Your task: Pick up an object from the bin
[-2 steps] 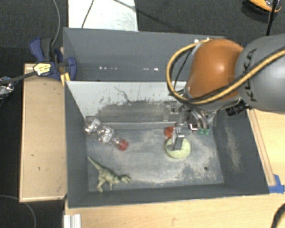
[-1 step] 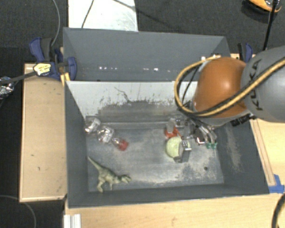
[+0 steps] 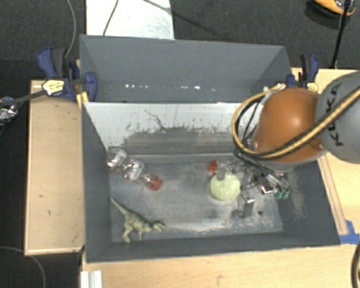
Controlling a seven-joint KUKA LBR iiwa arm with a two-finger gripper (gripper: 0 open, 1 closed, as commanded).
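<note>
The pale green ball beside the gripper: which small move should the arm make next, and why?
Probably a short shift of the gripper toward the view's left, to centre it over the pale green ball. It sits just right of the ball, not above it. A small red thing lies close behind the ball, so the shift should be small.

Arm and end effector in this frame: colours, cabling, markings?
Grey arm link with black KUKA lettering. Rounded glossy orange cover at the wrist, with yellow and black cables looped round it. Below it, the gripper is bare silvery metal hardware with a small green part.
</note>
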